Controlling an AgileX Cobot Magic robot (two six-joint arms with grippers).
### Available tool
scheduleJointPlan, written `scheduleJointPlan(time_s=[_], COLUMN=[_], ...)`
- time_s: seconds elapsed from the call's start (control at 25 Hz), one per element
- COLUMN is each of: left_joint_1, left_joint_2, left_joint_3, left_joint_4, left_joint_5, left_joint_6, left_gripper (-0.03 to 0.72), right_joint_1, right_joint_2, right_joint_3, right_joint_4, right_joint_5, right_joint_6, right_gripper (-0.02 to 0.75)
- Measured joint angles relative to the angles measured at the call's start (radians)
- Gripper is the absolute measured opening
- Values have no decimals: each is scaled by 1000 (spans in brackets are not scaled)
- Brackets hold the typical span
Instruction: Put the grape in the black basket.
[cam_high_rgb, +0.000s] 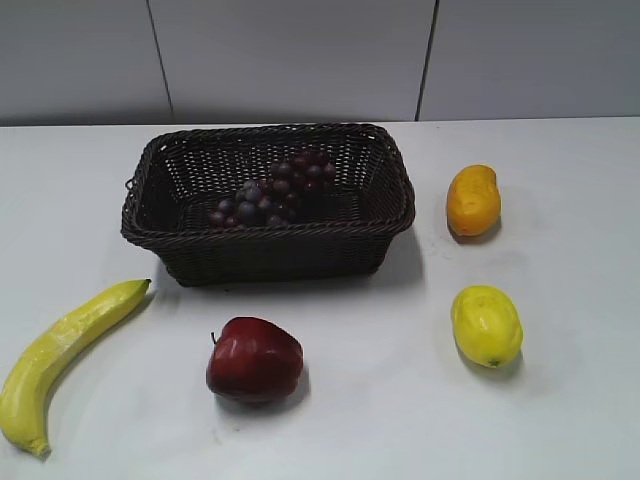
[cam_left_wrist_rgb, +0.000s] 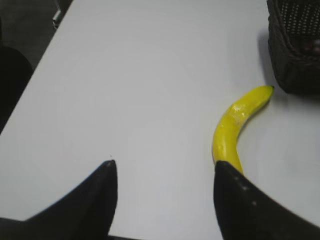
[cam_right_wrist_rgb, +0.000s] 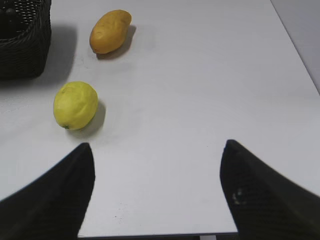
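The grape, a long bunch of dark purple and reddish berries, lies inside the black basket, a large woven wicker basket at the table's back middle. A corner of the basket shows in the left wrist view and in the right wrist view. My left gripper is open and empty above bare table near the banana. My right gripper is open and empty above bare table near the front edge. Neither gripper shows in the exterior view.
A yellow banana lies front left, also in the left wrist view. A red apple sits in front of the basket. An orange fruit and a yellow lemon lie right, both in the right wrist view.
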Motion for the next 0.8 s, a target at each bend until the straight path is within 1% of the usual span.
scheduleJointPlan(time_s=[0.16,0.28,0.52,0.8], left_joint_1=[0,0,0,0], left_joint_2=[-52,-53,-53,-53], left_joint_3=[2,38,84,90], left_joint_4=[1,-8,-51,-64], left_joint_5=[3,-18,-120,-139], left_joint_6=[0,9,63,71], left_gripper=[575,575,575,575], right_joint_1=[0,0,0,0], right_joint_2=[0,0,0,0], right_joint_3=[0,0,0,0], right_joint_4=[0,0,0,0], right_joint_5=[0,0,0,0], right_joint_6=[0,0,0,0], right_gripper=[593,593,593,593])
